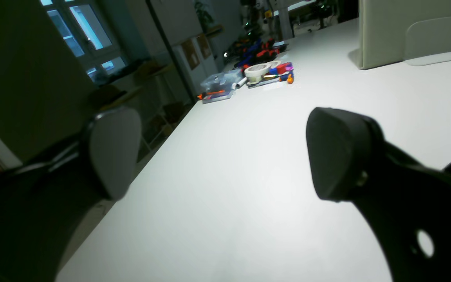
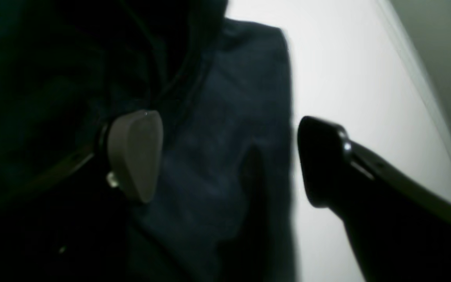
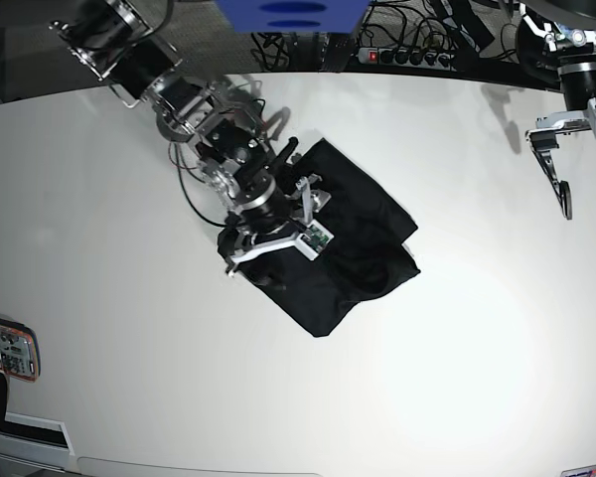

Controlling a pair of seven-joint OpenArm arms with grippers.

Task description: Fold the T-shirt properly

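Observation:
The black T-shirt (image 3: 363, 234) lies bunched in a rough folded heap at the middle of the white table (image 3: 457, 378). My right gripper (image 3: 265, 270) hovers over the shirt's left edge, pointing down at it. In the right wrist view this gripper (image 2: 227, 156) is open, and the dark cloth (image 2: 217, 117) lies blurred just below the gap, touching neither finger as far as I can tell. My left gripper (image 3: 553, 171) hangs open far off at the table's upper right, over bare table. In the left wrist view it (image 1: 225, 156) holds nothing.
A pile of tools, a tape roll (image 1: 257, 71) and a clear parts box (image 1: 219, 84) sit at the table's far end. A beige panel (image 1: 382, 35) stands beside them. The table edge (image 1: 143, 164) drops off close to the left finger. A red-cased device (image 3: 5, 348) lies at the left edge.

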